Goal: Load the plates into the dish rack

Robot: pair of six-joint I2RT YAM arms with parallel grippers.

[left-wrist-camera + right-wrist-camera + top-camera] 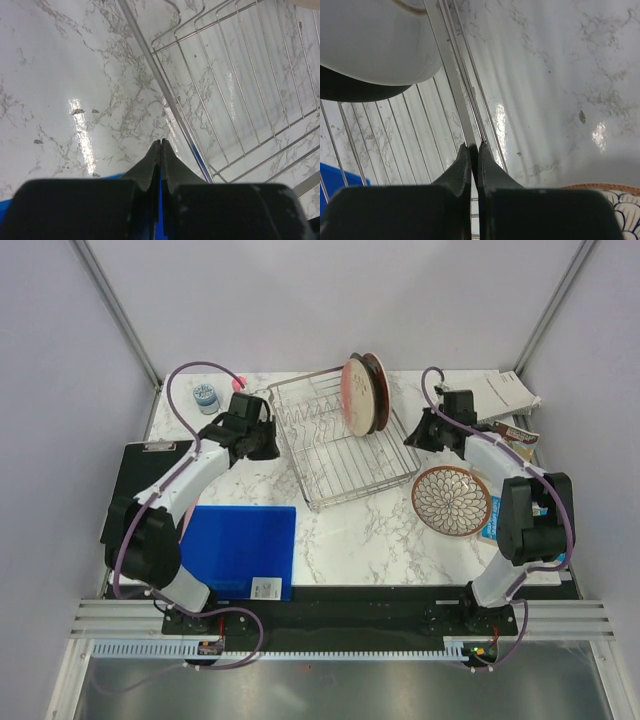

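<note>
Listing from the near edge outward: both arm bases, elbows folded close above them, forearms reaching away and angling inward toward the middle. Before the left arm, a blue board (240, 548) lying flat, with a black clipboard (130, 475) beside it. Then the white plate with brown petals (451, 501), flat on the marble table (370, 540), just right of the dish rack (345, 465) and close to the right forearm (the one plate not yet loaded, as far as can be seen). Next, the left gripper (160, 146): fingers pressed together on nothing, tips well above the table just outside the rack's left rim. Opposite, the right gripper (472, 147): fingers closed too, tips at the right rim wire; whether they nip that wire cannot be told. Farther off, the cream-pink plate (356, 400) stands on edge at the rack's far right corner, with the red-orange plate (379, 390) upright behind it; any plate hidden between them cannot be made out. Step in hand, by my reckoning: shifting and straightening the dish rack, the last load pending. The next move calls for the right fingers to part, come over the petal plate, take its rim, tip it upright and lower it into a free slot.
</note>
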